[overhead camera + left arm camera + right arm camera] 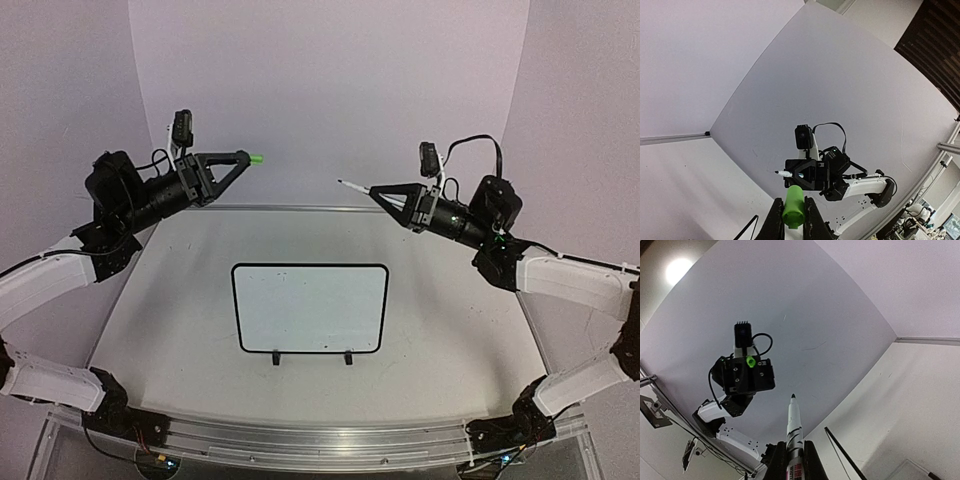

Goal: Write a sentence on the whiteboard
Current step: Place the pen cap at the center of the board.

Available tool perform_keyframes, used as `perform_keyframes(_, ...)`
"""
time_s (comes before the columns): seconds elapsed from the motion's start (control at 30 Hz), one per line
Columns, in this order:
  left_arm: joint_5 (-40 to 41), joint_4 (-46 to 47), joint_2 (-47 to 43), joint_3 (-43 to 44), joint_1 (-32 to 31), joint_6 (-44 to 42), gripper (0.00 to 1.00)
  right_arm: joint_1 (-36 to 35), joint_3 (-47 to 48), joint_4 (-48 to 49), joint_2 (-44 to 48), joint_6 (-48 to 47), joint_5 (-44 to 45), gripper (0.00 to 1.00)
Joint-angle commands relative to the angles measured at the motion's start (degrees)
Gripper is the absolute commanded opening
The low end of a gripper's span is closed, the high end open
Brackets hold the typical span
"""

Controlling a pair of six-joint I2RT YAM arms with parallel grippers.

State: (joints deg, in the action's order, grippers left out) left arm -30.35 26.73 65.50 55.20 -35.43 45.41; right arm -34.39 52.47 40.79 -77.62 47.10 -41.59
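The whiteboard (310, 308) stands upright mid-table, black-bordered, its two black feet at the bottom edge. No writing shows on it; the sentence is not visible. My left gripper (247, 159) is raised high at the left, shut on a green marker cap (793, 206) that also shows in the top view (257, 159). My right gripper (382, 193) is raised at the right, shut on a white marker (794, 426), uncapped, its dark tip (341, 182) pointing left toward the cap. The two grippers face each other, apart, well above the board. A corner of the board's edge (845, 452) shows in the right wrist view.
The white table (160, 290) is bounded by a metal rail (300, 435) at the near edge and pale backdrop walls behind and at the sides. The arm bases stand at the near corners.
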Motion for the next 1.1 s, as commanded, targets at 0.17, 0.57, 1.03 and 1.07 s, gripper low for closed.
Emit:
perform_keyframes(0.17,11.1,-32.3,-0.6,9.4,1.6,-18.9,0.00,-0.4,0.7,-6.6,7.0,-8.4,-1.8,0.00)
perform_keyframes(0.57,15.8,-49.4,7.5,-3.3,13.8,-21.1,0.00,-0.5,-1.0,-21.1,13.6,-16.6,5.5,0.00)
perform_keyframes(1.03,15.8,-46.3,17.9,-9.3,13.8,-21.4,0.06,-4.6,1.1,-27.2,10.5,-23.2,7.7,0.00)
perform_keyframes(1.07,15.8,-46.1,18.7,-9.2,13.8,-21.5,0.08,-4.7,1.1,-27.3,10.2,-23.3,7.9,0.00)
